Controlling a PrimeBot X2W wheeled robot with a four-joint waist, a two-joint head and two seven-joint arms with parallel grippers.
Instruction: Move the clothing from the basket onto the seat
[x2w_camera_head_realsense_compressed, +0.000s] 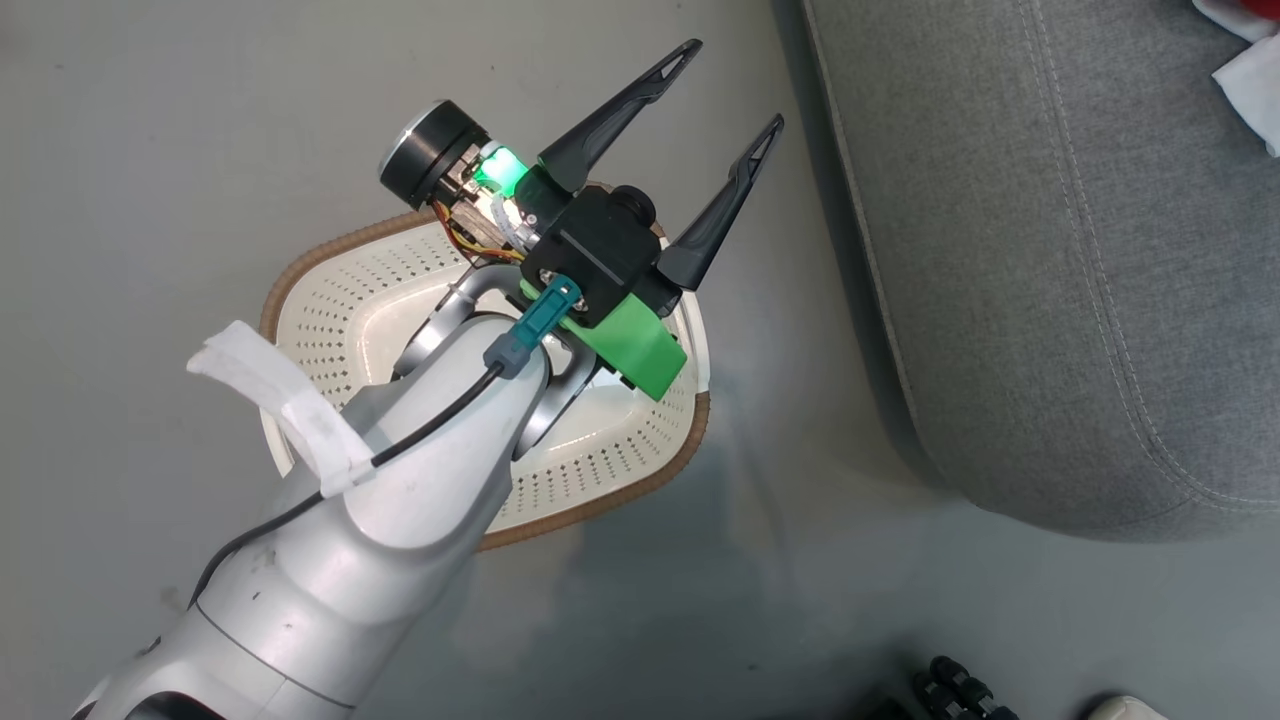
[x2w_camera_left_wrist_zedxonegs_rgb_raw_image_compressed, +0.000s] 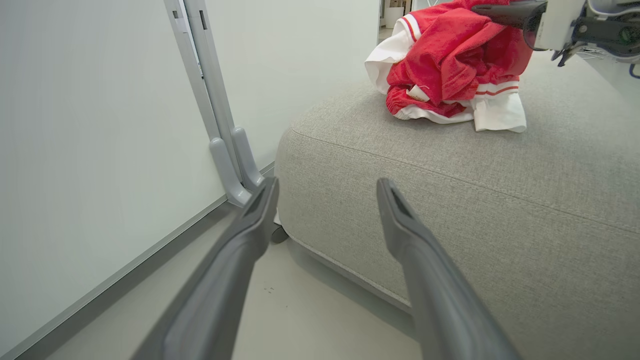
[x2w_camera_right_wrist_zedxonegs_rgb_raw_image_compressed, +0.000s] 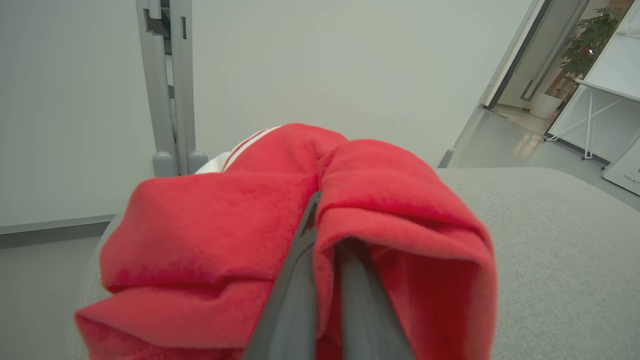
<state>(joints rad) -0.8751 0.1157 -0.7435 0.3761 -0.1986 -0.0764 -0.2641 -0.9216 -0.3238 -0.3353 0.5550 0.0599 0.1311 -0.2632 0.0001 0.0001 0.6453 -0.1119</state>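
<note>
The move ahead turns on our right claw (x2w_camera_right_wrist_zedxonegs_rgb_raw_image_compressed: 325, 235), whose two fingers are pressed together on a fold of red fabric. The clothing (x2w_camera_left_wrist_zedxonegs_rgb_raw_image_compressed: 450, 65) bunches around the fingers in the right wrist view, so the thing to be handled lies at the fingertips and not off to either side. In the left wrist view the same heap of red cloth with white trim and a striped white panel rests on top of the seat (x2w_camera_head_realsense_compressed: 1050, 250), set back from the seat's rounded edge, with its upper fold drawn up to the right claw. The heap has no clear long axis; it is crumpled, a little wider than it is tall.

Our left claw (x2w_camera_head_realsense_compressed: 733, 83) stands spread and holds nothing. It hangs above the basket (x2w_camera_head_realsense_compressed: 330, 250), fingers pointing towards the seat, with the seat's side between it and the heap. The right arm is plainly the nearer one.

What shows of the basket around our left arm holds no garment, though the arm hides part of its bottom. We judge the load to be delivered and only the letting-go left to do.

We can read no lettering on the garments; a small tag (x2w_camera_left_wrist_zedxonegs_rgb_raw_image_compressed: 415, 92) sits in the folds, too small to make out.
</note>
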